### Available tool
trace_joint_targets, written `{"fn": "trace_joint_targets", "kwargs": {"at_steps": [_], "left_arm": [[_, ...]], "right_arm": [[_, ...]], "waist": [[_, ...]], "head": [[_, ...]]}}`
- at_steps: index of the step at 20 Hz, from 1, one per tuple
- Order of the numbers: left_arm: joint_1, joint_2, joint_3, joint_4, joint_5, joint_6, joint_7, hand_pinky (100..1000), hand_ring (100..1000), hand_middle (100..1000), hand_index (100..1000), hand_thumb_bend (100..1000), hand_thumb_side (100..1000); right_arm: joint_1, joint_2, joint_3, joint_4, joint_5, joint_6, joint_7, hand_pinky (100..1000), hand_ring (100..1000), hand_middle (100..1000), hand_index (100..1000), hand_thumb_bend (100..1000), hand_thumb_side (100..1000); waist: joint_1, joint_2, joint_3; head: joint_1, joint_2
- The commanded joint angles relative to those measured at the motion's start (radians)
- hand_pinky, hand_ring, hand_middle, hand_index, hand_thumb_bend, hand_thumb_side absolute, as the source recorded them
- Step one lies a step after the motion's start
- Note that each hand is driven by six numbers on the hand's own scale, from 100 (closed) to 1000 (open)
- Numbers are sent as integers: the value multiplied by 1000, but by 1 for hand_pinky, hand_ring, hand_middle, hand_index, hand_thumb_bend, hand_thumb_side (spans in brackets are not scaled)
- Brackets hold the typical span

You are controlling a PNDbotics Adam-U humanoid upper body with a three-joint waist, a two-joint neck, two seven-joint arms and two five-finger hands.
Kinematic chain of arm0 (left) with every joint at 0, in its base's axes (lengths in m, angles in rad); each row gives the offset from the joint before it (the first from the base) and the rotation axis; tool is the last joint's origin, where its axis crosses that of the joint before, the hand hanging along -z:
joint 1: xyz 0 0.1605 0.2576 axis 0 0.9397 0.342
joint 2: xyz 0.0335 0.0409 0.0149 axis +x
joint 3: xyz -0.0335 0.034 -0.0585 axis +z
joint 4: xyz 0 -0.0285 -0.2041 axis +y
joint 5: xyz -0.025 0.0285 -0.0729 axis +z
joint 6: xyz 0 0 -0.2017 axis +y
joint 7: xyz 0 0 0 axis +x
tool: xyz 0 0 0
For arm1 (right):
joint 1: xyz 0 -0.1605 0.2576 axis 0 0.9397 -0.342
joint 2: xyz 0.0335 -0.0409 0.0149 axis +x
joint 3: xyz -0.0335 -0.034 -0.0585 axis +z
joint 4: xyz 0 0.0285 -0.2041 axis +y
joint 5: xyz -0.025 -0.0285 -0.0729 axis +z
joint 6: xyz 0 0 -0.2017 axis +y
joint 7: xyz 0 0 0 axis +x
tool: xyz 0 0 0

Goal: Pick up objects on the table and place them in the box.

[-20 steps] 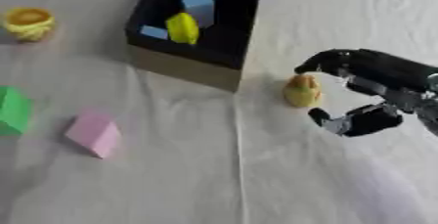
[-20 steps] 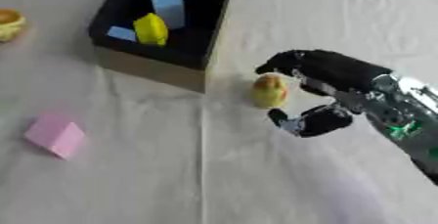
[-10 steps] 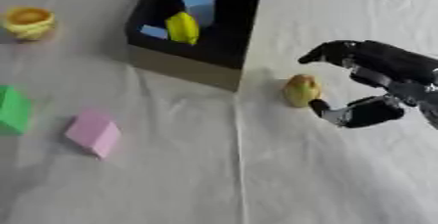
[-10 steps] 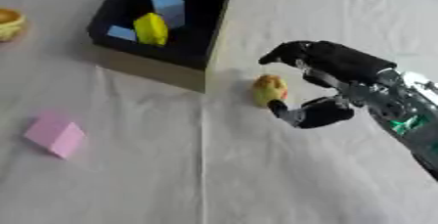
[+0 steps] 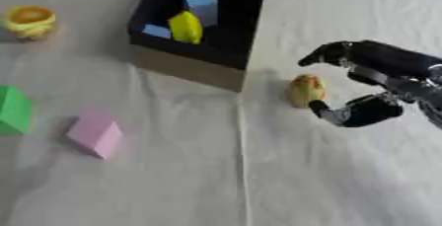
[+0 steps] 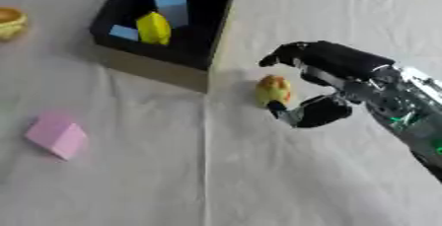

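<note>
yellow egg-shaped object point(image 5: 305, 90) stands on the white cloth-covered desk point(image 5: 259, 180), just right of the box point(image 5: 200, 67) and apart from its cardboard-coloured front wall. right hand point(image 6: 332, 87) enters from the right edge and brackets the object: curled fingers point(image 6: 285, 56) arch above and beyond it, while the thumb point(image 6: 280, 111) reaches in low at its near right side. thumb tip appears to touch or nearly touch the object; actual contact cannot be told. the hand is cupped around the object without being closed on it, and the object rests on the desk.

box has a black interior and holds a yellow piece point(image 5: 186, 26), a tall light blue block point(image 5: 200, 0) and a small blue piece point(image 5: 156, 31). left of the box, near the far left edge, sits a yellow-orange cup-like item point(image 5: 30, 21). nearer the viewer, a green block point(image 5: 13, 110) lies at the left edge and a pink block point(image 5: 93, 133) lies just to its right, both on the cloth and well apart from the box. left hand shows in neither view.
</note>
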Motion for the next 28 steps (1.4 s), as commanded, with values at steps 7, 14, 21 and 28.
{"fn": "trace_joint_targets", "kwargs": {"at_steps": [7,14,21,28], "left_arm": [[-8,5,1,-15,6,-2,-5,740,787,729,825,384,561],[-8,2,1,-15,6,-2,-5,740,788,729,825,382,563],[-9,1,-1,-15,6,-1,-6,741,789,730,825,380,564],[-12,-2,-2,-15,6,1,-6,741,789,730,825,377,566]], "right_arm": [[-35,-10,-9,81,31,2,-15,864,921,825,907,243,364],[-39,3,-4,135,43,-10,-8,864,921,824,905,254,382],[-49,18,10,166,31,-29,-11,864,917,797,892,215,392],[-65,34,18,200,24,-34,-46,845,895,720,797,194,356]], "waist": [[16,-3,0],[17,1,1],[17,4,1],[16,6,5]], "head": [[-5,-15],[-6,-15],[-7,-15],[-5,-16]]}}
